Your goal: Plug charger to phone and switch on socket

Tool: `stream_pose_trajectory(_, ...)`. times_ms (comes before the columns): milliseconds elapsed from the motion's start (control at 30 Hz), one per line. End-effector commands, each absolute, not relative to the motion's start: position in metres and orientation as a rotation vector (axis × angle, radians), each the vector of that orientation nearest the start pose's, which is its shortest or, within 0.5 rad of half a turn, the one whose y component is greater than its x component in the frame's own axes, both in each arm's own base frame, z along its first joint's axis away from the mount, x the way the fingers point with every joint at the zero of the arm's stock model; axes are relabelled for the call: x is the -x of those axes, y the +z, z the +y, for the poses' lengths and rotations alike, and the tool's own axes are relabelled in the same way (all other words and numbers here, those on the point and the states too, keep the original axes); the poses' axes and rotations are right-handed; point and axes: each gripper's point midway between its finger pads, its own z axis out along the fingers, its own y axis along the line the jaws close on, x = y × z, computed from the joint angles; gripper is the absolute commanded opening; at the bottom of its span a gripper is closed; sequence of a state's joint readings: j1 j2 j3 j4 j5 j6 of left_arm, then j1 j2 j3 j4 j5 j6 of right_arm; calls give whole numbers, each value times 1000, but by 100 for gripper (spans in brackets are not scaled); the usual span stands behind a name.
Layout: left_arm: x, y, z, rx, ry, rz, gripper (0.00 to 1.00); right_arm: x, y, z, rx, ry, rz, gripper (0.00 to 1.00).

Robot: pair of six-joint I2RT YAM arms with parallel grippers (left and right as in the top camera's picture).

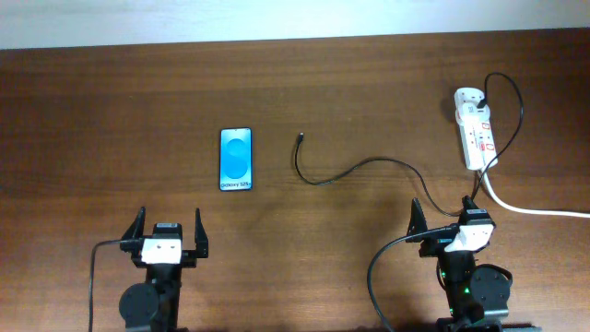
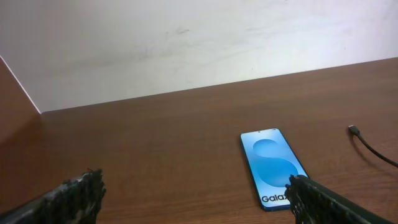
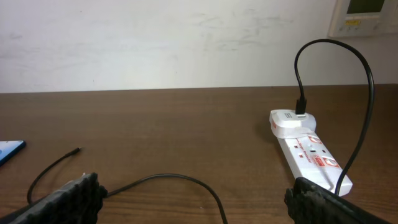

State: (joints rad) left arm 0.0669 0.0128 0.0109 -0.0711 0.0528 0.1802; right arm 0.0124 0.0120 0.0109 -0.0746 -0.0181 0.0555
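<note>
The phone (image 1: 235,159) lies flat on the table left of centre, its blue screen lit; it also shows in the left wrist view (image 2: 272,164). The thin black charger cable (image 1: 369,166) curls across the middle, its plug tip (image 1: 300,137) lying loose to the right of the phone. The white socket strip (image 1: 476,131) lies at the far right, with the cable's other end plugged into its far end (image 3: 299,113). My left gripper (image 1: 168,227) is open and empty, in front of the phone. My right gripper (image 1: 443,215) is open and empty, in front of the socket, over the cable.
A thick white cord (image 1: 535,209) runs from the socket off the right edge. A light wall (image 3: 155,43) stands behind the table's far edge, with a white wall panel (image 3: 364,15) at the upper right.
</note>
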Motion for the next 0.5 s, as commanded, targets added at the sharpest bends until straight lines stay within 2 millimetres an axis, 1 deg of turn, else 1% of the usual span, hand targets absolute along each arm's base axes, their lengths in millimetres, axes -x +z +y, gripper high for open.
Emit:
stream_pose_trajectory(0,-246,157,8,-145,159,1642,99,-246,155,3,-36,59,1652,99)
stream_pose_trajectory(133,-246,159,8,-145,160,1634,99,-246,155,3,-36,59,1652,99)
stream_pose_trajectory(233,-246,159,2,-171,131,1634,99,-246,155,3,-36,59,1652,99)
stream_pose_trajectory(300,-246,161,2,-174,129,1626,99,-246,155,3,-36,59,1652,98)
stream_pose_trajectory(467,-245,162,-11,-227,72,1613,99,-246,155,3,-36,59,1652,98)
